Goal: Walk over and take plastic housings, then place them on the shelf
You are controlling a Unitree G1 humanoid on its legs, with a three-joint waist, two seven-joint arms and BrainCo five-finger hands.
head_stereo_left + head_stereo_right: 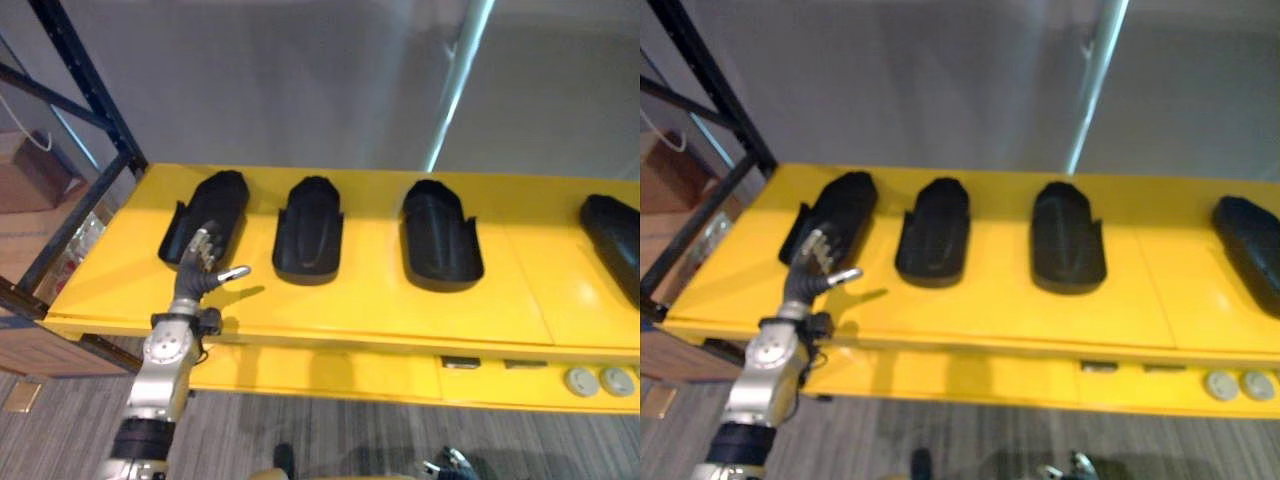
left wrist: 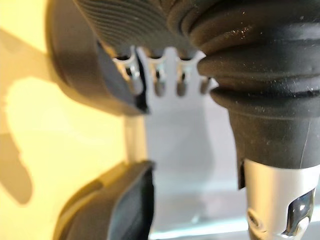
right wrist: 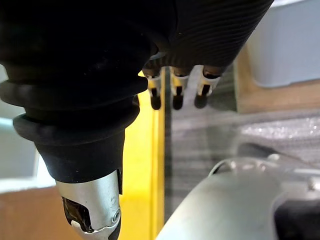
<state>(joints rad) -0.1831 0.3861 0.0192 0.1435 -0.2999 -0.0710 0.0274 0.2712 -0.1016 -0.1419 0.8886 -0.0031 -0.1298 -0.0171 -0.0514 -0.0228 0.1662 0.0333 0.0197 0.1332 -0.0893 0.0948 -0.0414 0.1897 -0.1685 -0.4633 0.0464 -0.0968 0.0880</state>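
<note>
Left hand (image 1: 203, 262) open over the leftmost housing (image 1: 225, 195), one of four black plastic shells in a row on a yellow surface (image 1: 380, 300).
Fingers loose, thumb spread, nothing held; the hand sits above the shell's near end, contact unclear. 2nd housing (image 1: 310, 230) lies just right of it, w/ two more further right. Right hand (image 3: 176, 87) hangs low by the surface edge, fingers straight, empty. Step looks like the grasp: lower w/ fingers on one side wall & thumb on the other, close firmly, then lift straight up so the smooth shell doesn't slip or knock its neighbour.
</note>
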